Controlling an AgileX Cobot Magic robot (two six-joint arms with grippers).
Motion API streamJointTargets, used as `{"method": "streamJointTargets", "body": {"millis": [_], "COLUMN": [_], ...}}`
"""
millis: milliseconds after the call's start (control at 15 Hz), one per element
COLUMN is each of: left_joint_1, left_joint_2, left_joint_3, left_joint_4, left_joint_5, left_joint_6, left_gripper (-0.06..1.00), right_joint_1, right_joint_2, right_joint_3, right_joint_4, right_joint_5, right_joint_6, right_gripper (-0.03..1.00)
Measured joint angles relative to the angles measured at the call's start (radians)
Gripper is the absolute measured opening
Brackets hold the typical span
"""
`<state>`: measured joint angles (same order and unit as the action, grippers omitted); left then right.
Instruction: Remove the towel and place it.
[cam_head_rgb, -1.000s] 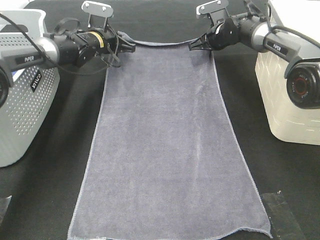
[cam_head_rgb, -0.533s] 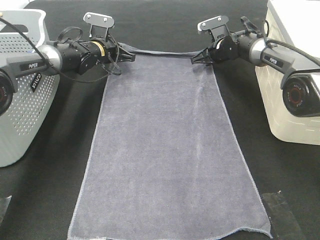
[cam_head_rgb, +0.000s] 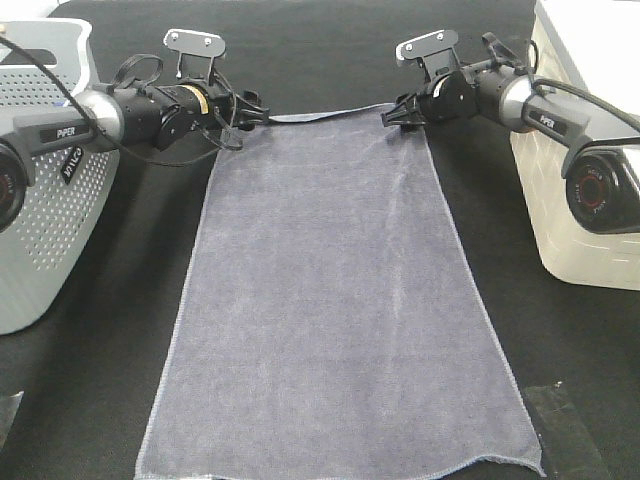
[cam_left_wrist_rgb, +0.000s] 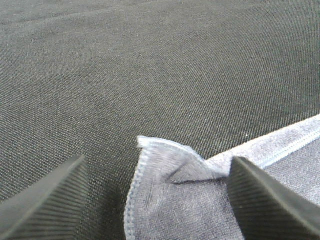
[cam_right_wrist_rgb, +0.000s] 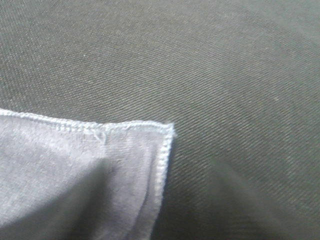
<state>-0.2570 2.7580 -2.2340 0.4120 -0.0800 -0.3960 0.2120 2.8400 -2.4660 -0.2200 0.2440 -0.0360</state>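
Note:
The slate-grey towel (cam_head_rgb: 335, 300) lies spread flat and lengthwise on the black table (cam_head_rgb: 330, 40). My left gripper (cam_head_rgb: 256, 108) is at its far left corner. In the left wrist view the two fingers (cam_left_wrist_rgb: 45, 200) stand wide apart, and the crumpled corner (cam_left_wrist_rgb: 170, 190) lies loose on the table between them. My right gripper (cam_head_rgb: 398, 116) is at the far right corner. In the right wrist view that corner (cam_right_wrist_rgb: 125, 160) lies flat and free, and the left finger shows over the towel beside it.
A grey perforated basket (cam_head_rgb: 45, 200) stands at the left edge and a white bin (cam_head_rgb: 575, 200) at the right edge. Black tape patches (cam_head_rgb: 565, 430) lie at the table's front corners. Bare black table (cam_head_rgb: 100, 400) flanks the towel on both sides.
Both grippers have come down with the towel's far edge, which now rests on the table. The left corner has left the fingers and lies loose.

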Motion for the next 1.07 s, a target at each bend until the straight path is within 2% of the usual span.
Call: {"method": "streamJointTargets", "body": {"millis": [67, 200, 467, 733, 800, 933, 1067], "left_joint_1": [0.0, 0.0, 0.0, 0.0, 0.0, -0.001, -0.006], "left_joint_2": [0.0, 0.0, -0.034, -0.133, -0.165, -0.235, -0.313], "left_joint_3": [0.0, 0.0, 0.0, 0.0, 0.0, 0.0, 0.0], "left_joint_4": [-0.001, -0.028, -0.078, -0.09, -0.092, -0.093, -0.096], "left_joint_5": [0.0, 0.0, -0.001, 0.012, 0.046, 0.134, 0.268], "left_joint_6": [0.0, -0.001, -0.003, -0.004, -0.004, -0.004, -0.004], "left_gripper": [0.75, 0.75, 0.77, 0.77, 0.77, 0.77, 0.78], "right_joint_1": [0.0, 0.0, 0.0, 0.0, 0.0, 0.0, 0.0], "right_joint_2": [0.0, -0.001, -0.049, -0.145, -0.191, -0.243, -0.319], "right_joint_3": [0.0, 0.0, 0.0, 0.0, 0.0, 0.0, 0.0], "right_joint_4": [0.0, 0.0, 0.013, 0.089, 0.124, 0.153, 0.19], "right_joint_5": [0.002, 0.039, 0.141, 0.277, 0.346, 0.409, 0.513], "right_joint_6": [0.0, 0.001, 0.009, 0.015, 0.015, 0.015, 0.015], "right_gripper": [0.71, 0.75, 0.76, 0.76, 0.76, 0.76, 0.76]}}
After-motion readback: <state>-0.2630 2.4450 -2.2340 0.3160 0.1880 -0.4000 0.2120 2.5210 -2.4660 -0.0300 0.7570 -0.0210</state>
